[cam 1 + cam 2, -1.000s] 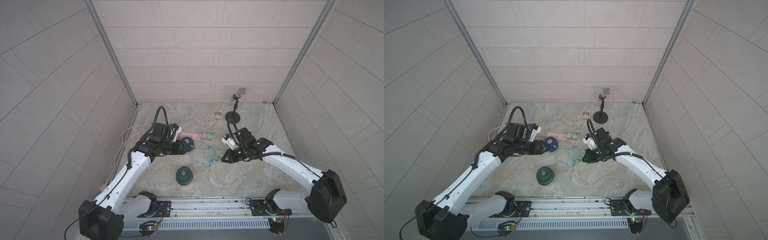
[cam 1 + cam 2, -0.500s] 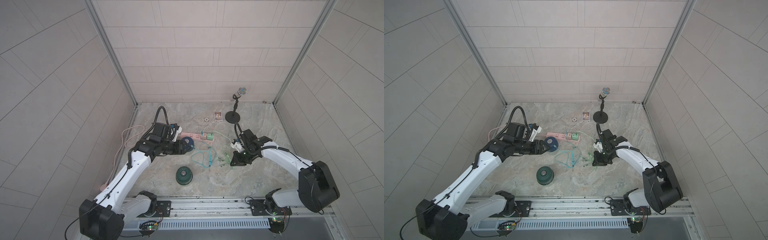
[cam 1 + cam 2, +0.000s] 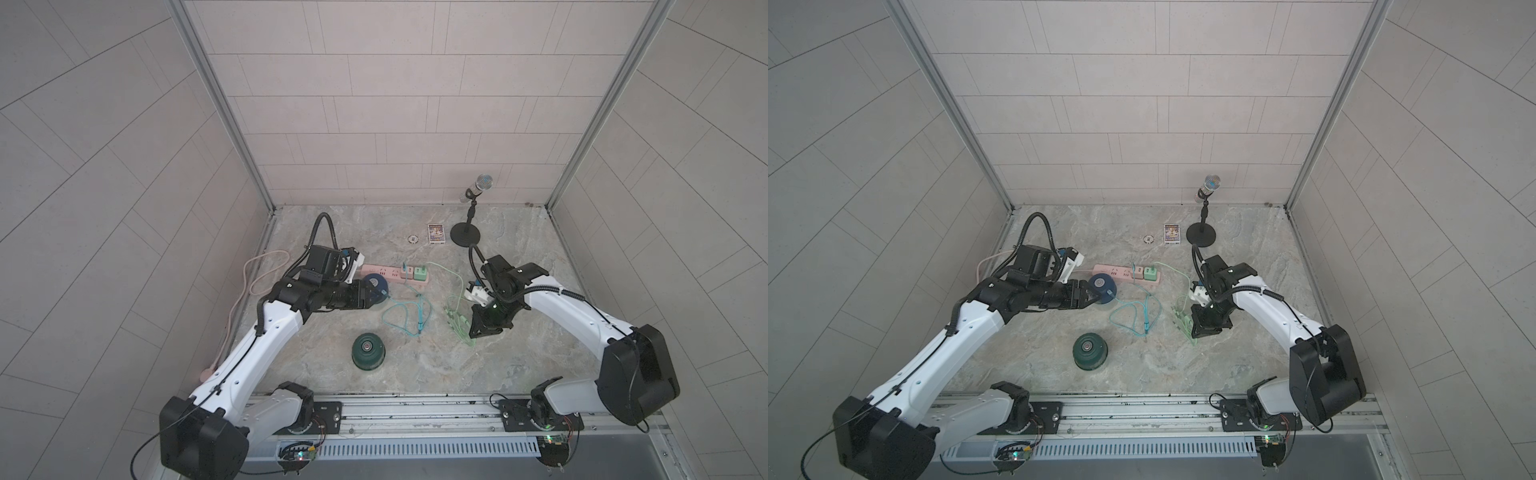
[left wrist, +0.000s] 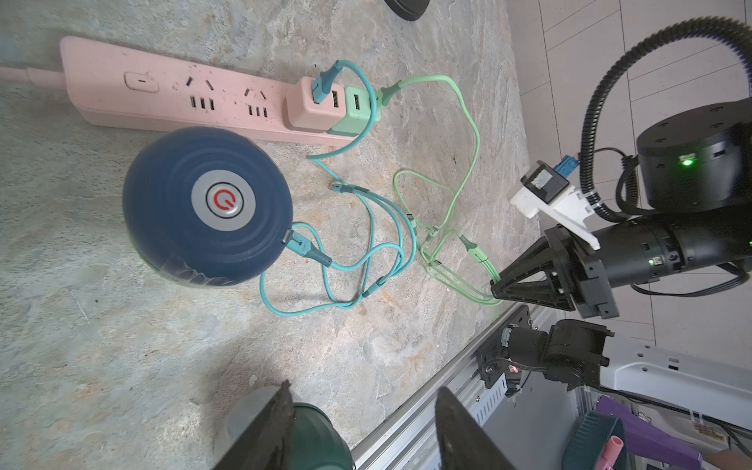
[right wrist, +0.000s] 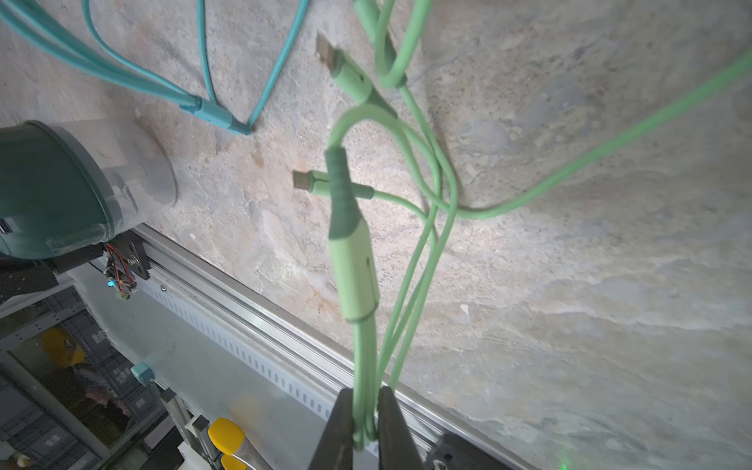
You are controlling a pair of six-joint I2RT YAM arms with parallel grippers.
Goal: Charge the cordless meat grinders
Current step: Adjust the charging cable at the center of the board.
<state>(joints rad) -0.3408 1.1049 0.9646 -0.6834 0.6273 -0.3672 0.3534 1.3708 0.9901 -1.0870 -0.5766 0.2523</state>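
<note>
1. Dark blue dome-shaped grinder point(image 4: 207, 207), beside the pink power strip point(image 4: 122, 93), has its teal cable point(image 4: 305, 248) inserted; left end effector point(image 4: 363, 390) is released and empty.
2. Right end effector point(image 5: 364, 423) grasps the light green cable point(image 5: 354, 260).
3. Next: align its plug with the unplugged dark green dome-shaped grinder point(image 3: 368, 351), front of desk point(image 3: 519, 353).

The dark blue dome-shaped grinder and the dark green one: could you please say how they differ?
The dark blue dome-shaped grinder has a teal cable plugged into its side; the dark green dome-shaped grinder has none. Blue sits beside the pink power strip; green stands alone. Both have silver round centres on top.
</note>
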